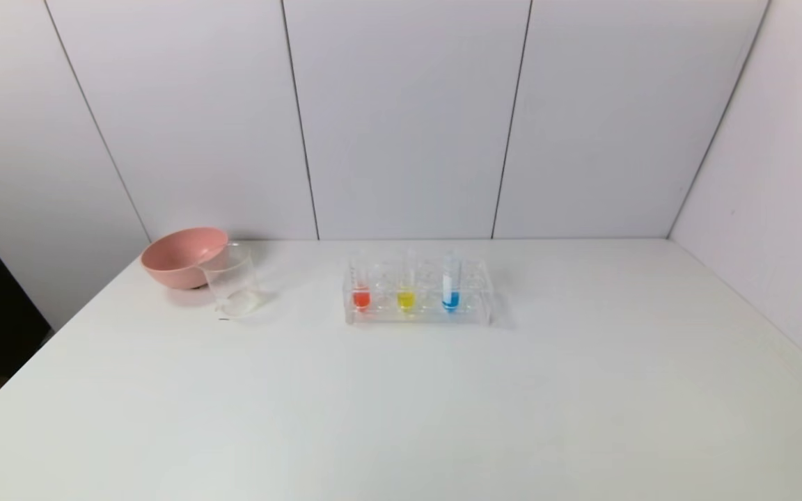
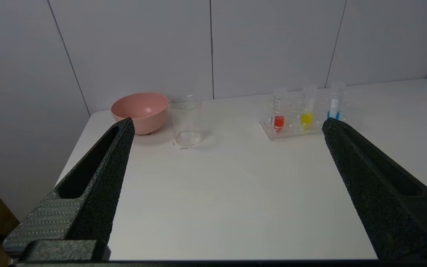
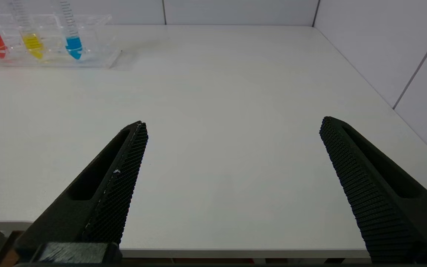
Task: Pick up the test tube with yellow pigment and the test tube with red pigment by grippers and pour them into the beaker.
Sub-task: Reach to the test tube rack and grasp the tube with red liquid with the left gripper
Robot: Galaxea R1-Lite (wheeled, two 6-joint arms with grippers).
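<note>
White table (image 1: 401, 403), walls behind; neither arm shows in head view. Clear rack (image 1: 418, 312) sits mid-table toward the back, three tubes upright in it: red tube (image 1: 361, 298) at the robot's left end, yellow tube (image 1: 406, 299) in the middle, blue tube (image 1: 450, 298) on the right, all still seated in their slots. Beaker (image 1: 232, 282) stands well to the left of the rack, looks empty, just in front of and touching or nearly touching the pink bowl (image 1: 182, 256); can't tell contact for sure. Left gripper (image 2: 226, 124) hangs back over the near left part of the table, jaws spread wide, nothing between them, aimed toward beaker and rack, well apart from both. Right gripper (image 3: 234, 122) hangs at the near right edge of the table, jaws also spread wide with nothing in them, rack far off toward its left
</note>
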